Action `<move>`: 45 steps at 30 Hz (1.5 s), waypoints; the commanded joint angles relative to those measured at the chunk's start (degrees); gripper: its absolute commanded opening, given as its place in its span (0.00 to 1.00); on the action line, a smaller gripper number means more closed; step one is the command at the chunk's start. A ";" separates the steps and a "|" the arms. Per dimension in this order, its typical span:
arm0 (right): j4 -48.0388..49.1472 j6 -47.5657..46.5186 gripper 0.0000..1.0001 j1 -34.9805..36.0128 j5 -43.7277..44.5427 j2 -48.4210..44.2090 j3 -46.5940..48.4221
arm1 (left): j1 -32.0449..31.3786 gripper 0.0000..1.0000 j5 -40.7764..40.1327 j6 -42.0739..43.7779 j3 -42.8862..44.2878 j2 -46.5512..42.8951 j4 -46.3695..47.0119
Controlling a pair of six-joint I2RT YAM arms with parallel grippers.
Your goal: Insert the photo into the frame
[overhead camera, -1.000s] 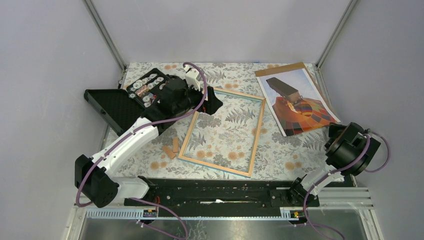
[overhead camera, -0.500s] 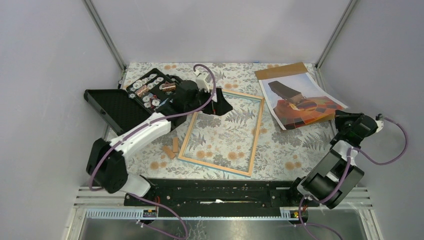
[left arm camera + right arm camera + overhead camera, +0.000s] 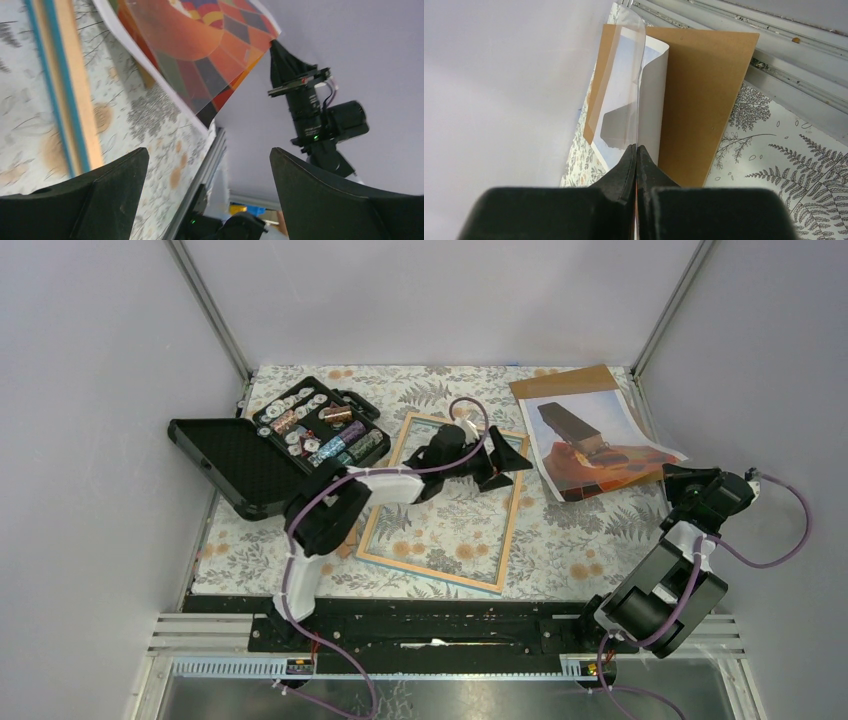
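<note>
The photo [image 3: 598, 440], a glossy balloon print, lies at the far right on a brown backing board [image 3: 563, 379], with its near right corner raised. My right gripper [image 3: 673, 476] is shut on that corner. In the right wrist view the photo [image 3: 624, 95] curls up edge-on from the shut fingertips [image 3: 636, 151]. The frame [image 3: 512, 517] lies flat mid-table, light wood rim up with a blue outer edge. My left gripper [image 3: 508, 464] is open and empty over the frame's far right corner. Its view shows the photo [image 3: 200, 55] and the frame rim [image 3: 65, 100].
An open black case [image 3: 322, 426] of small parts stands at the far left, its lid [image 3: 228, 461] laid out towards the left edge. Small wooden pieces [image 3: 343, 542] lie left of the frame. Grey walls close in on the left and right. The backing board also shows in the right wrist view [image 3: 704, 100].
My left arm swung right from the case to the frame's far right corner. My right gripper closed on the photo's near right corner and lifted it, so the print bows up.
</note>
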 commanded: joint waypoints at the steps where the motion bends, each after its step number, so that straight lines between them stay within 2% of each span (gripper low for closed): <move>1: 1.16 -0.66 0.00 -0.21 -1.94 -1.48 -0.39 | -1.40 0.96 -2.56 -10.46 6.12 4.99 12.24; 3: 1.28 -0.56 0.00 -0.18 -1.81 -1.40 -0.79 | -1.87 0.95 -3.23 -12.07 8.72 8.11 12.54; 7: 1.60 -0.40 0.00 -0.19 -1.82 -1.37 -0.94 | -3.13 0.88 -2.43 -16.28 14.00 14.20 13.64; 14: 2.72 0.59 0.00 -0.27 -2.13 -1.45 -1.17 | -4.26 0.87 -6.34 -14.94 16.79 17.86 8.38; 20: 3.16 0.54 0.00 -0.26 -2.07 -1.06 -1.87 | -4.98 0.82 -4.89 -16.62 22.64 23.65 10.25; 27: 3.08 0.46 0.00 -0.26 -2.14 -1.37 -1.43 | -5.70 0.76 -5.03 -19.15 25.13 26.43 12.36; 31: 2.50 0.33 0.00 -0.25 -1.61 -1.74 -1.43 | -5.71 0.68 -5.60 -19.80 26.18 26.90 14.24; 41: 1.38 1.47 0.00 -0.32 -0.06 -3.48 -2.58 | -5.61 0.34 -4.82 -22.61 29.86 29.02 16.58; 43: 0.45 1.34 0.01 -0.33 0.75 -4.09 -2.54 | -5.52 0.27 -4.92 -22.07 30.15 28.67 15.67; 45: -0.74 0.86 0.05 -0.37 1.55 -4.59 -2.18 | -5.33 0.25 -4.98 -21.52 30.08 28.20 14.55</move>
